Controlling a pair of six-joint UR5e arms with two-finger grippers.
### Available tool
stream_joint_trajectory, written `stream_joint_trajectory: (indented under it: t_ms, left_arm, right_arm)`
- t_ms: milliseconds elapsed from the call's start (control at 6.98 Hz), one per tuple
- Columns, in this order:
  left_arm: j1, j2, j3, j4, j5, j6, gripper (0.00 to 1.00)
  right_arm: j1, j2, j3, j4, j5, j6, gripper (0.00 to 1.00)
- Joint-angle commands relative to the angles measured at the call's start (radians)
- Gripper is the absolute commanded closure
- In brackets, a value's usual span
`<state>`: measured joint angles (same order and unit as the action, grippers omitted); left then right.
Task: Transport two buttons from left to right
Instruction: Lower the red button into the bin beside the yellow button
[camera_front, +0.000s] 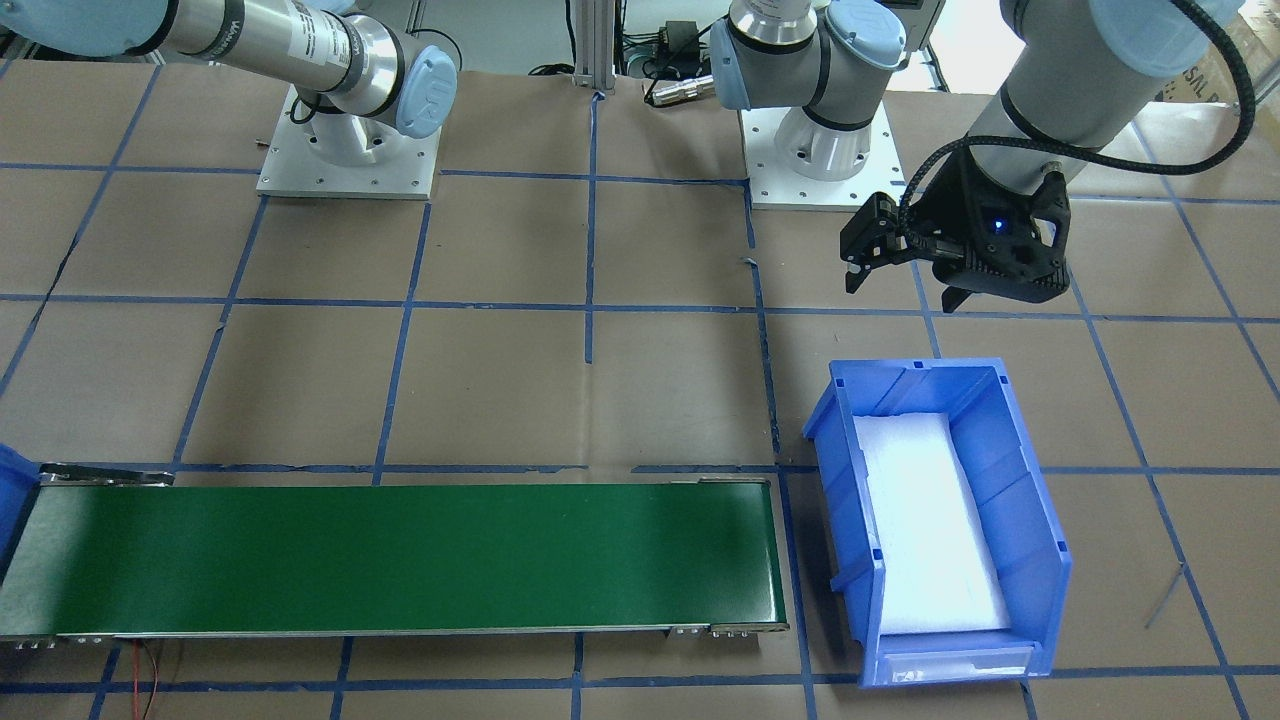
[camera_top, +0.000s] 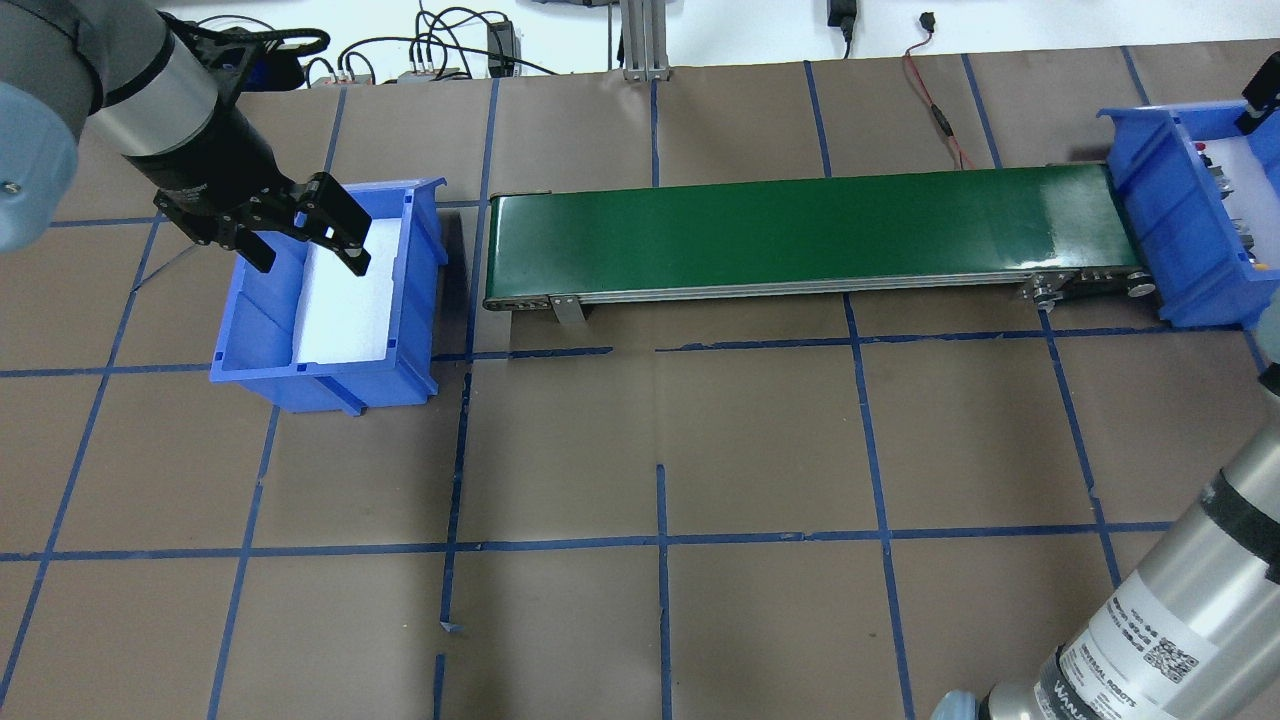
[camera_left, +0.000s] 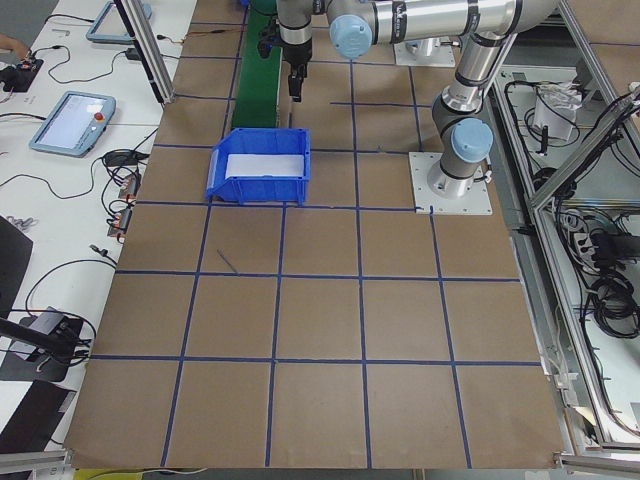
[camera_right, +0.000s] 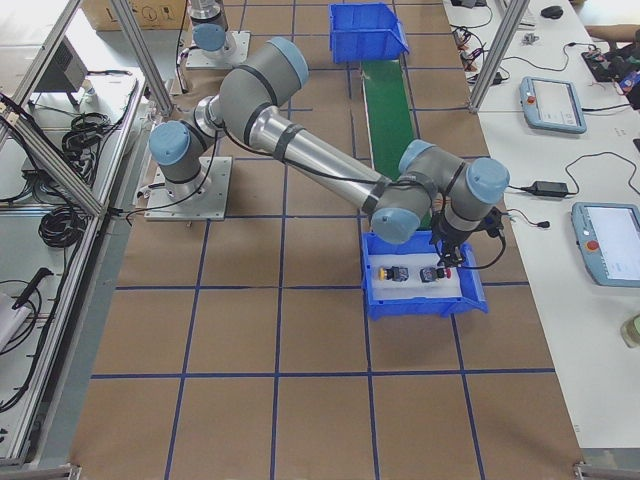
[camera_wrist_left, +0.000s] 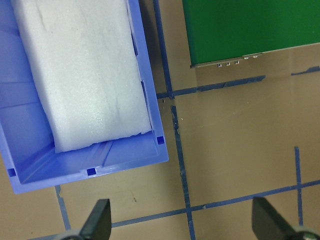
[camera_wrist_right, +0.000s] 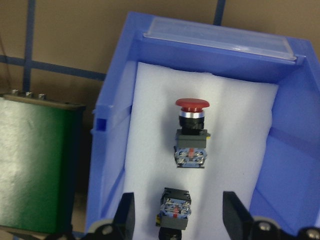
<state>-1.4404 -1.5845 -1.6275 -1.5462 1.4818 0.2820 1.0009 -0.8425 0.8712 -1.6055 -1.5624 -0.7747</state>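
Note:
Both buttons lie on white foam in the right blue bin. The red button lies on its side. Of the yellow button the right wrist view shows only the contact block. My right gripper hovers open over this bin, one finger on each side of that block in the wrist view, holding nothing. My left gripper hangs open and empty over the near end of the left blue bin, which holds only white foam.
A green conveyor belt runs between the two bins. The table is brown paper marked with a blue tape grid. Both arm bases stand on white plates at the robot's side. Tablets and cables lie on side benches.

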Motion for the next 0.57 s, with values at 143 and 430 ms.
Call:
stream_joint_trajectory:
  t_ms: [143, 430]
  left_arm:
    - [0.000, 0.000, 0.000, 0.000, 0.000, 0.002, 0.00]
    - [0.000, 0.000, 0.000, 0.000, 0.000, 0.002, 0.00]
  right_arm:
    - [0.146, -0.134, -0.006, 0.087, -0.001, 0.018, 0.00]
    - [0.261, -0.202, 0.006, 0.166, 0.001, 0.101, 0.00]
